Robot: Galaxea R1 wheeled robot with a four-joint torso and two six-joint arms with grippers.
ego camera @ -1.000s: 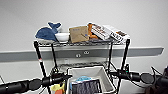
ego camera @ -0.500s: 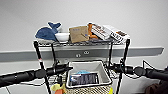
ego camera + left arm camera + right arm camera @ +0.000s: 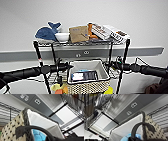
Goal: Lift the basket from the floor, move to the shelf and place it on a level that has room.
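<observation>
Looking forward and down from the head camera, the basket point(image 3: 88, 77) is sitting between the two black arms, inside the posts of the shelf point(image 3: 37, 53) and under its top tier. That top tier is carrying a blue whale toy point(image 3: 47, 32), a white bowl point(image 3: 62, 37), a brown paper bag point(image 3: 78, 33) and some boxes point(image 3: 110, 32). The left gripper point(image 3: 65, 67) is reaching in against the basket's left rim and the right gripper point(image 3: 113, 65) against its right rim. Whether the fingers are pinching the rims or merely lying beside them I cannot tell. A dark flat packet with a blue label point(image 3: 83, 75) is lying inside the white lining. Colourful clutter point(image 3: 60, 88) is showing below the basket.

Seen from the left wrist, the woven side of the basket point(image 3: 11, 127) is looming close, with its lining point(image 3: 41, 122) rising behind a dark curved handle point(image 3: 32, 128). Wall sockets point(image 3: 37, 101) and the wire grids of the shelf point(image 3: 72, 102) are showing above. The fingers here are not distinguishable.

Seen from the right wrist, the opposite woven side point(image 3: 151, 127) and another dark handle point(image 3: 139, 127) are sitting close to the lens, with sockets point(image 3: 134, 105) on the grey wall strip beyond. Again the finger opening cannot be read.

Judging the step: the basket appears to be going onto the middle level. Doing it well probably means keeping both sides level, centring it between the posts, and confirming the base is resting fully on the grid before letting go.
</observation>
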